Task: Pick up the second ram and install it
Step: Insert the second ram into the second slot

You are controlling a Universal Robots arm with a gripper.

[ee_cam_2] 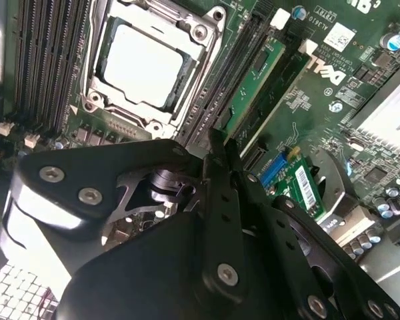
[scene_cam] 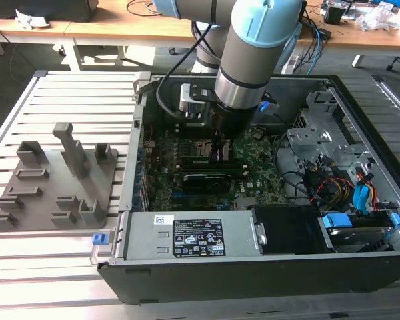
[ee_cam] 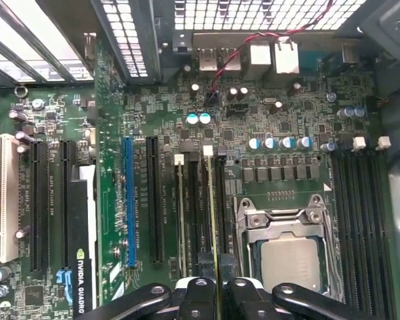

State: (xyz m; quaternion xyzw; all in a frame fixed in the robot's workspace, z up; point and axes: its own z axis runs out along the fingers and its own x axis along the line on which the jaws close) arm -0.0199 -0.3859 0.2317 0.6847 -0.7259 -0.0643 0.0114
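The second ram [ee_cam: 212,213] is a thin green stick standing on edge in a long black slot beside the CPU socket [ee_cam: 290,260]. In the first wrist view I see it edge-on as a pale line running to a white clip [ee_cam: 208,151]. The second wrist view shows its green face [ee_cam_2: 253,83] with dark chips. My gripper [ee_cam: 217,288] is shut on its top edge, one black finger [ee_cam: 199,292] on each side. In the second wrist view the gripper [ee_cam_2: 217,148] closes narrowly over the stick. In the exterior view the gripper [scene_cam: 220,148] is low over the motherboard [scene_cam: 253,177].
The open computer case [scene_cam: 340,93] lies on a slatted table. A grey holder tray [scene_cam: 53,180] sits at the exterior view's left. A power supply [scene_cam: 187,237], drive cables [scene_cam: 333,187] and an expansion card [ee_cam: 80,267] crowd the board. Empty memory slots [ee_cam: 360,220] flank the socket's other side.
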